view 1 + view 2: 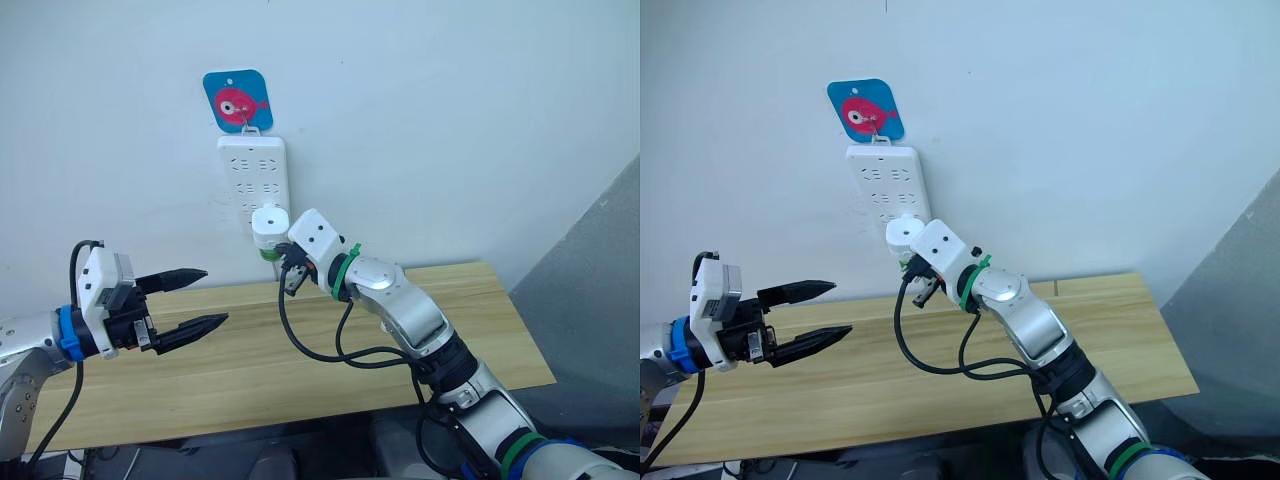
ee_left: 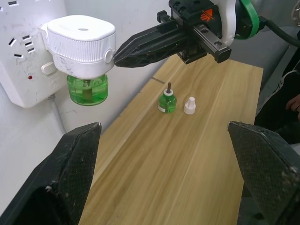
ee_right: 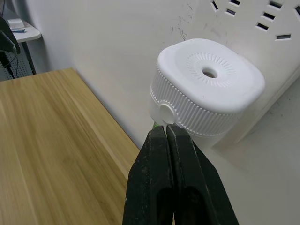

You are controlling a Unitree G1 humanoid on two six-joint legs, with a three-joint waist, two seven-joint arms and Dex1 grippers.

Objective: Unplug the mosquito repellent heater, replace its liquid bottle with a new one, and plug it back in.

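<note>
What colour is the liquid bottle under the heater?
Green, translucent: the liquid bottle under the white heater, best in the left wrist view.

heater [image 2: 80, 43]: white body, finely ribbed band around the side, ring of fine ridges on top
attached bottle [image 2: 87, 89]: clear green
spare bottle [image 2: 167, 101]: green, dark wick
loose cap [image 2: 189, 106]: white
power strip [image 1: 254, 175]: white, small red light
wall tag [image 1: 238, 100]: blue, pink fish printed on it
table [image 1: 300, 350]: pale wood grain
gripper fingers [image 2: 150, 44]: black

a plain white wall [image 1: 450, 120] backs a light wooden table [image 1: 480, 330], with a grey floor [image 1: 600, 290] at the right.
</note>
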